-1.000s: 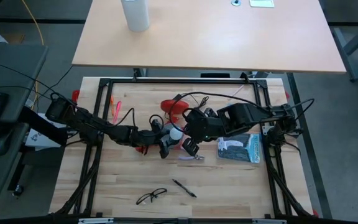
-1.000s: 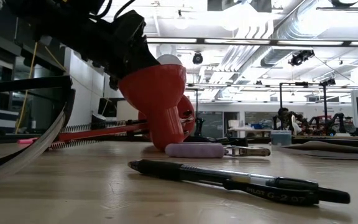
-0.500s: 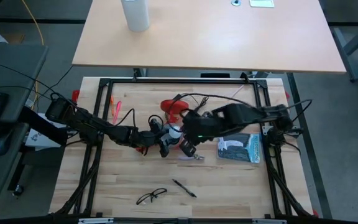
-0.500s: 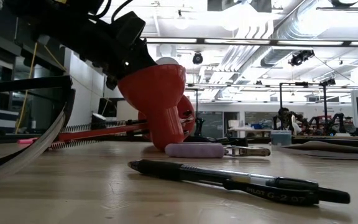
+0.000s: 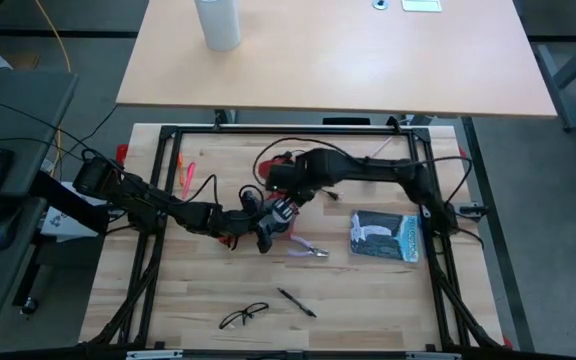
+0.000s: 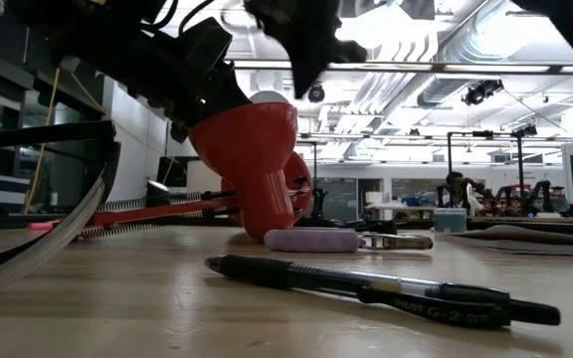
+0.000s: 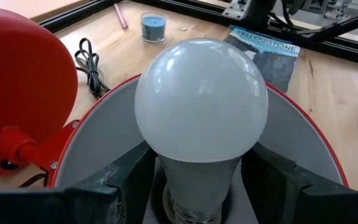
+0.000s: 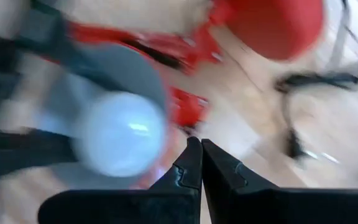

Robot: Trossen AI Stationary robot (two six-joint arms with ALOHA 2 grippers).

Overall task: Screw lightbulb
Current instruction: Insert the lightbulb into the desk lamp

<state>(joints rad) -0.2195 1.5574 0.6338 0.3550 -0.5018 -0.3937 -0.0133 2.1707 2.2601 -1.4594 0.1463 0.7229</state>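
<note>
The white lightbulb [image 7: 201,99] sits base-down inside the red lamp's white-lined shade [image 7: 303,137], its globe showing above the shade's rim [image 6: 267,97]. The shade [image 6: 252,149] tilts above the table beside the lamp's red base [image 7: 17,93]. My left gripper [image 7: 197,180] reaches into the shade from the table's left and is part open around the bulb. My right gripper [image 6: 304,75] is shut with nothing in it and points down, just above the bulb and a little to its right; the right wrist view shows its closed tips [image 8: 201,149] beside the globe [image 8: 120,134]. My left gripper has the bulb's narrow neck [image 7: 166,180], just under the globe, between its two fingers [image 7: 126,180], one on each side. The fingers slant down from the table's left into the shade. The bulb stands in the shade's middle, globe toward the camera; its screw base shows between the fingers.
A black pen [image 6: 366,283], pink-handled pliers [image 6: 316,240] and glasses [image 5: 243,316] lie on the near half of the table. A Yellowstone book [image 5: 385,238] lies to the right, a blue candle [image 7: 153,26] and the lamp's black cord [image 7: 92,59] farther off.
My right gripper has swung from beside the book toward the table's far edge and left. It has come down over the lamp shade and tipped to point more steeply down, still shut. It now shows at the top of the low view. The lamp and bulb have kept still.
</note>
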